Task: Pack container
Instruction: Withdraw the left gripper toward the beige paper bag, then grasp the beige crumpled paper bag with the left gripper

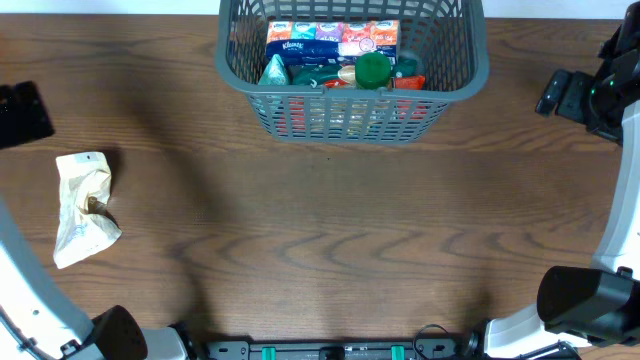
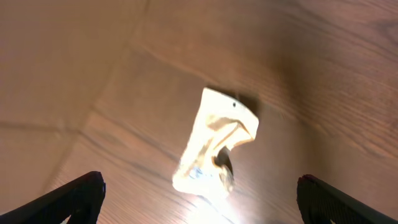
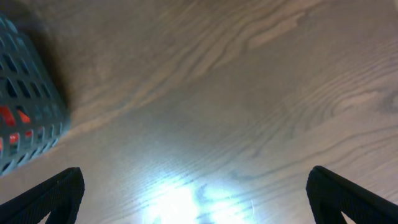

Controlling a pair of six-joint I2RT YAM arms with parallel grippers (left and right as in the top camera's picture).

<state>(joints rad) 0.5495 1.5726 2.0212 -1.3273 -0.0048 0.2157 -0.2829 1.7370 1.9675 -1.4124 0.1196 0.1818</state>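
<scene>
Left claw (image 2: 199, 190): spread wide and empty, hanging over the packet, probably lined up for a pick.
Packet (image 1: 85, 205): crumpled, cream, alone on the worktop (image 1: 330, 250) at left, well apart from the container.
Container (image 1: 350, 122): far centre, holding tissue packs (image 1: 330, 38) and a green-capped bottle (image 1: 373, 70).
Right claw (image 3: 194, 186): spread wide, empty, over bare worktop beside the container, likely keeping clear.

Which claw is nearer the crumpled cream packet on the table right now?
Left. The left claw is open close by the packet at the table's left edge. The right claw is open at the far right, beyond the container.
</scene>
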